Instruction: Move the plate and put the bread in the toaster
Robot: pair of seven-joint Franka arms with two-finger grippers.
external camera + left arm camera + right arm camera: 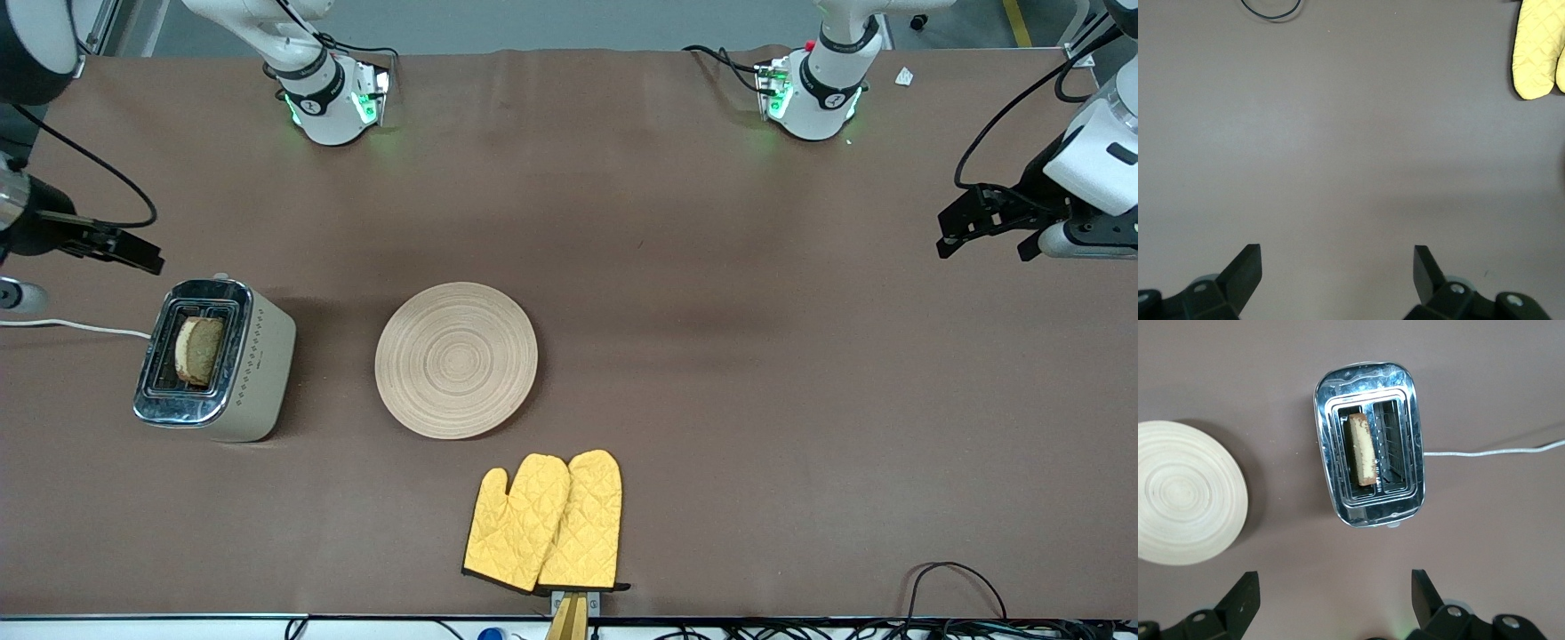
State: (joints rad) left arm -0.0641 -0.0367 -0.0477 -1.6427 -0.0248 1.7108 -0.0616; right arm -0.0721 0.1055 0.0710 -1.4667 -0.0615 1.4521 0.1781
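The toaster [258, 373] stands toward the right arm's end of the table, and the bread [200, 349] stands upright in one of its slots. The right wrist view shows the toaster [1368, 383] from above with the bread [1363, 450] in the slot closer to the plate [1185, 492]. The plate [456, 359] lies bare on the table beside the toaster. My right gripper [142, 252] is open and empty, up in the air beside the toaster [1335, 577]. My left gripper [985, 253] is open and empty over bare table at the left arm's end [1337, 250].
Two yellow oven mitts [547, 524] lie nearer to the front camera than the plate; parts of both show in the left wrist view [1537, 50]. The toaster's white cord [80, 326] runs off the table edge at the right arm's end. Cables [956, 578] lie at the front edge.
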